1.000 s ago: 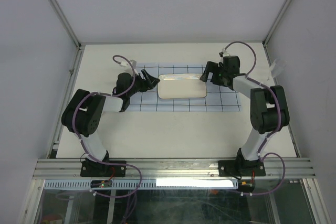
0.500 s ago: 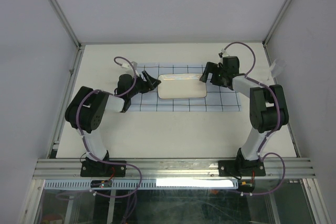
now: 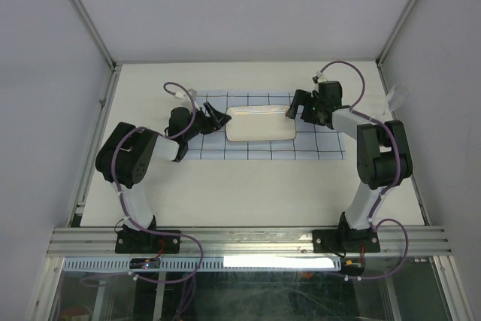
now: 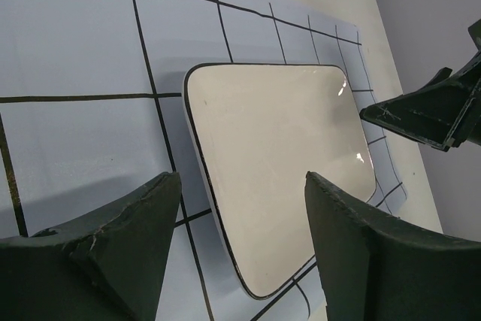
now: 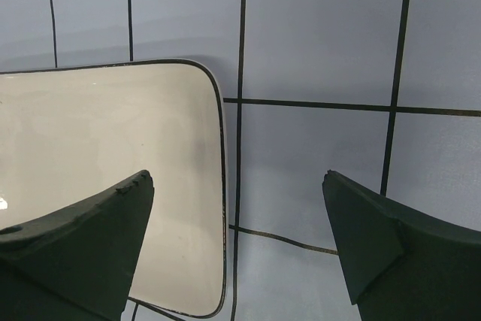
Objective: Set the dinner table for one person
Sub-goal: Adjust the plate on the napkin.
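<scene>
Robotics lab test cell, not a home. Plain cream tabletop point(image 3: 248, 186) edged by aluminium rails point(image 3: 248, 240); bare white panels point(image 3: 248, 5) walling the tabletop's far side and flanks; left arm point(image 3: 124, 167) and right arm point(image 3: 379, 155), loosely cabled, bolted at the tabletop's near edge.

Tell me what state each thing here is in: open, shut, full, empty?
white rectangular plate, empty, lying flat on the cloth
pale-blue grid cloth, spread flat, under the plate
left gripper, open, holding nothing, at the plate's left end
right gripper, open wide, holding nothing, at the plate's right end
dinner table, laid with cloth and plate; no cutlery in view
</scene>
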Robot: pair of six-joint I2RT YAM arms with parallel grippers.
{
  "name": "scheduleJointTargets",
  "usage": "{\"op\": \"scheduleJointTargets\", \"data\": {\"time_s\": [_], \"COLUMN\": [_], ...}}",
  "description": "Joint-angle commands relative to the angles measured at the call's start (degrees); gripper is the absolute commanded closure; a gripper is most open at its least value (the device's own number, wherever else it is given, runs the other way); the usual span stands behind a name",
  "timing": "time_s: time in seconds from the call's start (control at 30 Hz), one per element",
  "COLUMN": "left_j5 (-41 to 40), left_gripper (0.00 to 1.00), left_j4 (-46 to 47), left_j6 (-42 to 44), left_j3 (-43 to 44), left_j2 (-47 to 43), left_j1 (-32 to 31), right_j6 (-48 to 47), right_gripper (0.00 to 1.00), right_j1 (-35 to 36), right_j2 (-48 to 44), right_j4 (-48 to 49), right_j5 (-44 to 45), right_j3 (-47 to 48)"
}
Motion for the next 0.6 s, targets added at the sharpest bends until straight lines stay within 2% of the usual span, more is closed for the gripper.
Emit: {"op": "scheduleJointTargets", "data": {"time_s": [0.0,0.43,0.57], "left_j5": [1.3,1.9,2.6], "left_gripper": [0.33,0.36,0.44], "left_j4": [5.1,9.3,10.4], "left_j6": [-1.0,-3.8,-4.9], "left_j3": [-0.3,-0.5,0.4], "left_j2": [0.9,4.6,6.6], "left_j1": [-0.1,-1.5,-1.8], "right_j6": [-0.2,-0.1,-0.1], "right_gripper": [0.03,0.03,0.03], "right_j1": [0.4,0.6,0.6], "right_j2": [-0.3,-0.4,-0.1], "right_j4": [2.8,2.6,2.6], "right_j5": [-1.3,-1.6,-1.9], "right_j3": [2.1,2.1,2.2]}}
